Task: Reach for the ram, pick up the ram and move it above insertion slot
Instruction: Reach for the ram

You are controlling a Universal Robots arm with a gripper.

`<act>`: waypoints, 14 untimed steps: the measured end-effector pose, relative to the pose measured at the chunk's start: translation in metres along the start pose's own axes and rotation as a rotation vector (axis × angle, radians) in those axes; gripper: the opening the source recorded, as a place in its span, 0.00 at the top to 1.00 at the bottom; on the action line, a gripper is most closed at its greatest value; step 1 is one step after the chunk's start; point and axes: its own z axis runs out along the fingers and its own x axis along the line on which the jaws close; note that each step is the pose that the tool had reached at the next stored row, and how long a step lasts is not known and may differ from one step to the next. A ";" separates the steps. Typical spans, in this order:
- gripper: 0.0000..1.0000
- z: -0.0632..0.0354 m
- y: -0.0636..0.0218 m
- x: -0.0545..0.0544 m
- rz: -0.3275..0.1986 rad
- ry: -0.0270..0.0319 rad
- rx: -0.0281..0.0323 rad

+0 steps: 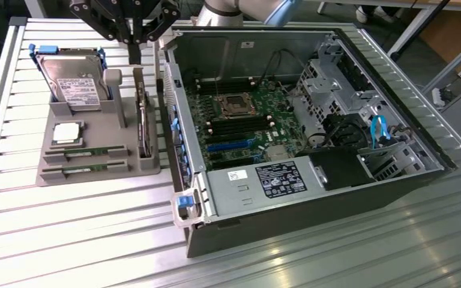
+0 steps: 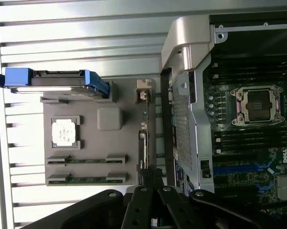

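Ram [image 1: 86, 153], two thin flat green strips, lies in slots at six o'clock of the matte grey tray [image 1: 106, 135] on the ribbed metal bench [image 1: 70, 228]. The black jaws, closed with nothing between them, hang at the tray's one o'clock. A boxy steel case [image 1: 247, 42] stands open at three o'clock.

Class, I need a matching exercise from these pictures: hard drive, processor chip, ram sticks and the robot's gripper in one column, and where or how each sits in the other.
Column one
1 hard drive
2 processor chip
3 ram sticks
4 gripper

Column two
A green, lying flat in slots of the grey holder
B jaws shut, above the holder's edge beside the computer case
C propped up, blue rails at its sides
D silver square, flat on the holder

Pairs: 1-C, 2-D, 3-A, 4-B
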 end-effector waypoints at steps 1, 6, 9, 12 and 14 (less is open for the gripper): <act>0.90 0.0000 -0.0001 0.001 0.000 0.0000 0.0000; 0.90 -0.0002 -0.0004 0.006 0.000 0.0000 0.0000; 0.90 -0.0003 -0.0007 0.011 0.000 0.0001 0.0000; 0.90 -0.0005 -0.0012 0.018 0.000 0.0000 0.0000; 0.90 -0.0006 -0.0013 0.019 0.000 0.0000 0.0000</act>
